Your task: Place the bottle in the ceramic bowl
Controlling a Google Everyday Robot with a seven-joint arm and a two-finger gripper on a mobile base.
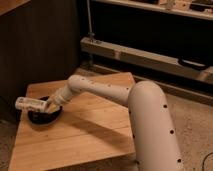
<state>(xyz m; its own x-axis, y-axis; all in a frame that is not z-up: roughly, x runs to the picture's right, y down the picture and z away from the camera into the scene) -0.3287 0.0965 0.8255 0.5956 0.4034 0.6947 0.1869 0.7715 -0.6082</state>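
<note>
Closest to the camera is the big white arm (pixel 150 125), a fat rounded segment at the lower right that covers the bench's right front corner. From there it narrows and reaches across the wooden bench (pixel 85 140) toward the left edge. The bench top is light planks, with the front part bare apart from the arm's shadow running across it.

Follow the arm out and you get to the gripper (pixel 49 105), sitting over the left side of the bench, right above the ceramic bowl (pixel 44 117). It's pinching the bottle (pixel 31 104) at one end. The bottle lies pretty much horizontal, its free end sticking out leftward past the bowl's rim toward the bench's left edge. It looks like it's held just above the bowl and not resting inside it, though I can't tell if the gripped end touches the rim.

The bowl itself is dark and shallow, sitting near the left edge, roughly halfway between the front and back.

Behind the bench there's a dark wood panel (pixel 45 45) on the left, and further back a long pale metal rail (pixel 150 56) running along the speckled floor (pixel 195 115).
</note>
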